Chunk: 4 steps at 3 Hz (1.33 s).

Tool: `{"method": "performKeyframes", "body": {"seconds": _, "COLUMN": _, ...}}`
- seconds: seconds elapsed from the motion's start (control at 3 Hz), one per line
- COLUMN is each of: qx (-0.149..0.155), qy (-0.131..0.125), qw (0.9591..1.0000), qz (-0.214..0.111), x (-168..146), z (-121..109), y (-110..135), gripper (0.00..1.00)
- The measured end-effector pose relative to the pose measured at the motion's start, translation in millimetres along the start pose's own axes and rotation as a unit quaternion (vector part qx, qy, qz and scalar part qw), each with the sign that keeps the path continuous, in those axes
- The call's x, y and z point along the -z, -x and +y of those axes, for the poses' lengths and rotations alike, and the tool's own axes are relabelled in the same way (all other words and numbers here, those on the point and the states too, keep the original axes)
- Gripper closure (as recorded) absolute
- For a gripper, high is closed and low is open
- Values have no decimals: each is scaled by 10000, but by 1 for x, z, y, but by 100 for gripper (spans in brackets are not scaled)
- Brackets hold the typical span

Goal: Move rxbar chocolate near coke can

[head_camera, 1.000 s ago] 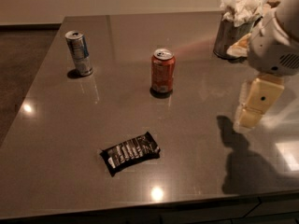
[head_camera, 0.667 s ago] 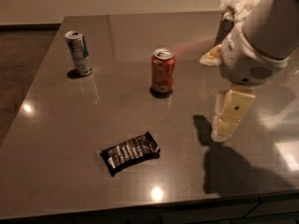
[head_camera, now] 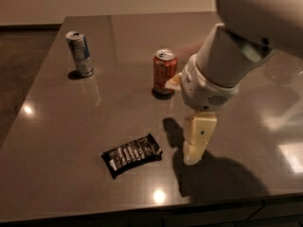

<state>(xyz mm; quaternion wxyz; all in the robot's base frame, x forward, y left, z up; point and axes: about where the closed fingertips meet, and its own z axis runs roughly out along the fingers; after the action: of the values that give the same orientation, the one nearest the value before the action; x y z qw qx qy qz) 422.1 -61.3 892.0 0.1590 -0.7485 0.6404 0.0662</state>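
Well in front of the coke can [head_camera: 164, 71], toward the near edge of the dark table [head_camera: 61, 126], the rxbar chocolate [head_camera: 132, 155] lies flat and a little askew. It sits slightly to the can's left as the camera sees it, clearly apart from the can and touched by nothing. The gripper [head_camera: 193, 154] hangs in front of the can too, but on its right side, pointing down at a slight tilt and low over the tabletop. It carries nothing, and it is wide open. A silver and blue can [head_camera: 80, 53] stands far to the left of the coke can, slightly farther back.

This looks like the approach step, with the grasp not yet made. The next move probably calls for bringing the gripper over the bar, lining it up across the wrapper's narrow width, and coming down to pinch it. A thin wrapper on a hard surface may slip, and the later carry must stop short of tipping the coke can.
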Motion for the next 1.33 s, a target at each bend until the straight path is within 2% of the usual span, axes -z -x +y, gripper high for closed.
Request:
{"method": "performKeyframes", "body": {"seconds": 0.67, "qx": 297, "qy": 223, "qw": 9993, "qz": -82, "x": -48, "z": 10, "y": 20, "gripper": 0}}
{"method": "performKeyframes", "body": {"seconds": 1.0, "qx": 393, "qy": 237, "qw": 9989, "qz": -66, "x": -64, "z": 11, "y": 33, "gripper": 0}}
{"method": "performKeyframes", "body": {"seconds": 1.33, "qx": 453, "qy": 274, "qw": 9986, "qz": -62, "x": -74, "z": 13, "y": 42, "gripper": 18}}
